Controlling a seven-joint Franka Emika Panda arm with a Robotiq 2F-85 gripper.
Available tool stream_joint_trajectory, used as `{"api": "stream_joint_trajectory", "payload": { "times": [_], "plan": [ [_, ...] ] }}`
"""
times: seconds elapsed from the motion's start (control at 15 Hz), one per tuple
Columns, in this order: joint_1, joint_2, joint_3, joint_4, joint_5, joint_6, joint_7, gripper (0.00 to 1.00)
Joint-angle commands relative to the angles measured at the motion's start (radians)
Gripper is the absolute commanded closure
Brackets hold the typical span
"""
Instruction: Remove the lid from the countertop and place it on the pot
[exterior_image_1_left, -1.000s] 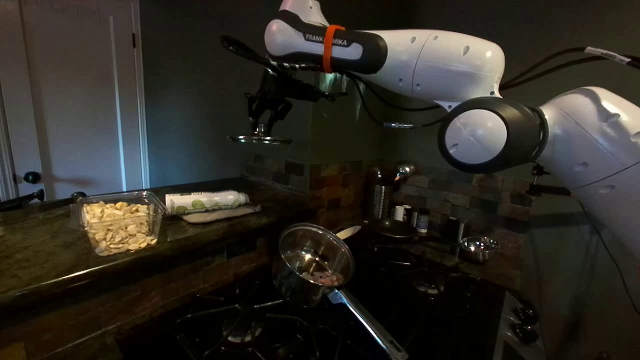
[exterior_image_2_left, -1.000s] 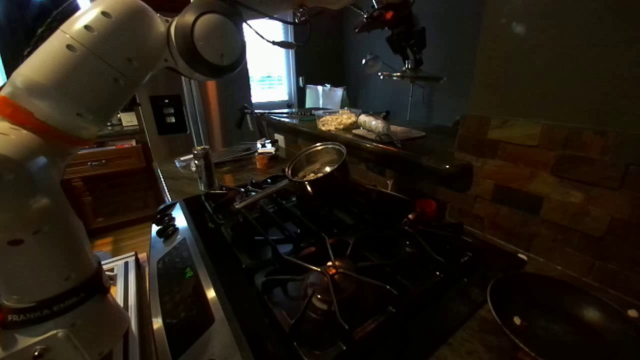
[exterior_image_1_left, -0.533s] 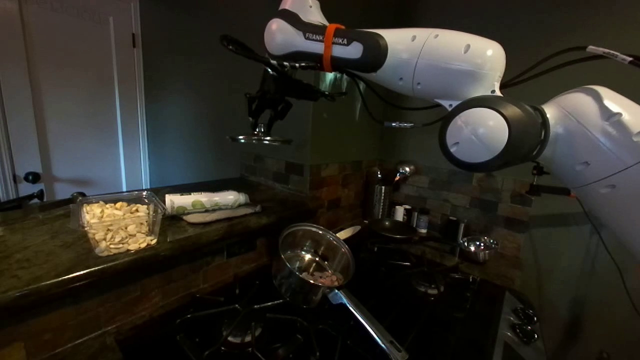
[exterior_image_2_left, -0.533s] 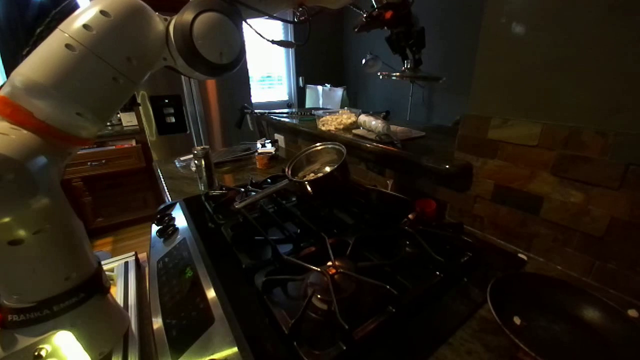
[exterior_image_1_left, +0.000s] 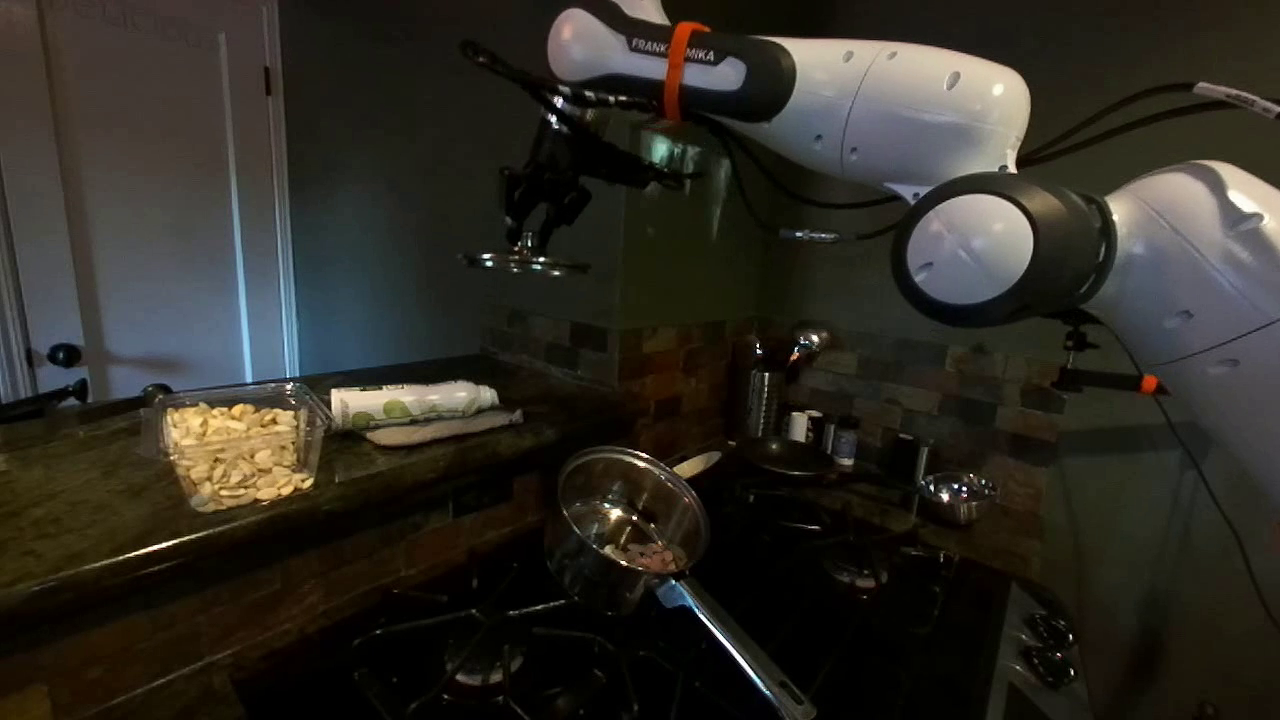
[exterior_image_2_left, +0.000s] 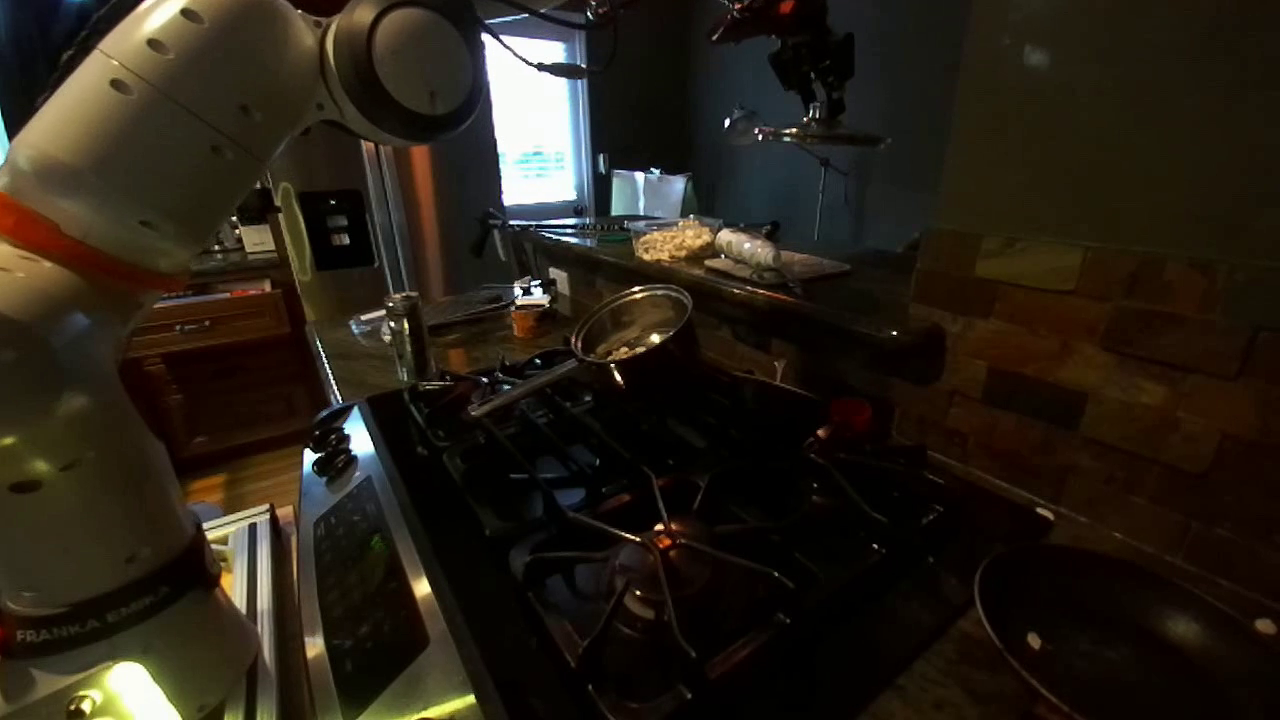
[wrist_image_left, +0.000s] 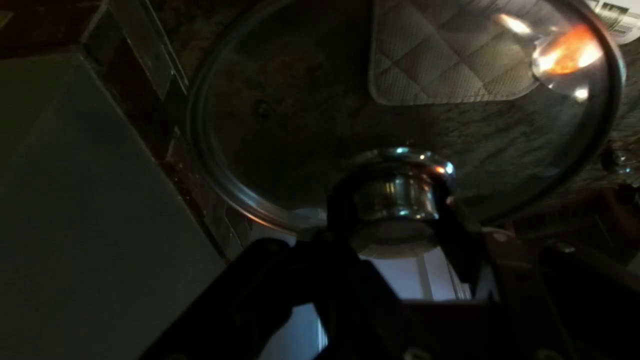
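The lid is round, of clear glass with a metal rim and a steel knob. It hangs level in the air above the raised counter in both exterior views (exterior_image_1_left: 525, 263) (exterior_image_2_left: 830, 136) and fills the upper wrist view (wrist_image_left: 320, 125). My gripper (exterior_image_1_left: 530, 238) points down, its fingers shut on the lid's knob; the wrist view shows a fingertip on either side of the knob (wrist_image_left: 395, 210). The pot (exterior_image_1_left: 590, 575) is shiny steel with a long side handle. It stands uncovered on the stove, lower than the lid, with pale pieces inside; it also shows in an exterior view (exterior_image_2_left: 655, 365).
On the raised counter (exterior_image_1_left: 80, 520) stand a clear tub of pale slices (exterior_image_1_left: 240, 455), a white-green bottle (exterior_image_1_left: 410, 404) and a quilted pad (exterior_image_1_left: 440, 431). A tiled wall (exterior_image_2_left: 1060, 340) rises beside it. A dark pan (exterior_image_2_left: 1120, 630) and a steel bowl (exterior_image_1_left: 957, 497) are near the stove.
Over the last half second my arm and gripper have risen slightly with the lid in hold. In an exterior view they also shift a little right. The pot has not moved.
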Motion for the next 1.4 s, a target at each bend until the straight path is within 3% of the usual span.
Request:
{"api": "stream_joint_trajectory", "payload": {
  "times": [0.0, 0.4, 0.6, 0.87, 1.33],
  "plan": [
    [-0.062, -0.11, 0.054, -0.072, 0.081, -0.103, -0.076, 0.77],
    [-0.162, -0.232, 0.1, -0.13, 0.206, -0.399, -0.134, 0.77],
    [-0.186, -0.299, 0.073, -0.181, 0.181, -0.474, -0.157, 0.77],
    [-0.212, -0.406, 0.027, -0.309, 0.108, -0.46, -0.189, 0.77],
    [-0.251, -0.601, -0.052, -0.615, -0.067, -0.303, -0.187, 0.77]
  ]
}}
